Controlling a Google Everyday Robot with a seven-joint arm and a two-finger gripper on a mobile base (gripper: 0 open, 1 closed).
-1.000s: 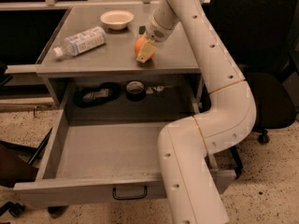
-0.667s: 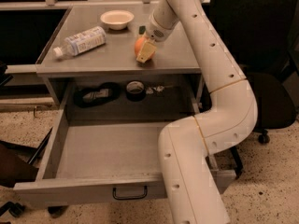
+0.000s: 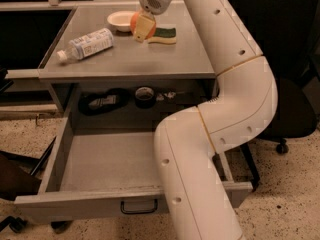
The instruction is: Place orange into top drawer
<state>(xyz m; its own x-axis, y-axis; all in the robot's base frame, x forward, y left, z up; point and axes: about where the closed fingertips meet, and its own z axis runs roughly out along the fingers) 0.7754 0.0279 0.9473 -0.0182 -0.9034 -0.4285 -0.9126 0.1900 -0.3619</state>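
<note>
The orange (image 3: 134,21) is held between the fingers of my gripper (image 3: 142,28), a little above the grey tabletop (image 3: 150,59) and just right of the white bowl. The fingers hide most of the fruit. The top drawer (image 3: 107,161) is pulled wide open below the table. Its inside is bare towards the front, and its grey front panel (image 3: 75,206) has a small dark handle (image 3: 138,207). My white arm (image 3: 225,99) arches over the drawer's right side.
A white bowl (image 3: 119,20), a yellow-green sponge (image 3: 163,35) and a plastic bottle lying on its side (image 3: 86,44) are on the tabletop. The drawer's shaded back part holds a tape roll (image 3: 145,95) and a black object (image 3: 102,102). An office chair base (image 3: 282,146) stands to the right.
The gripper with the orange has risen and moved back towards the bowl. This uncovered the sponge on the table. The drawer stays open.
</note>
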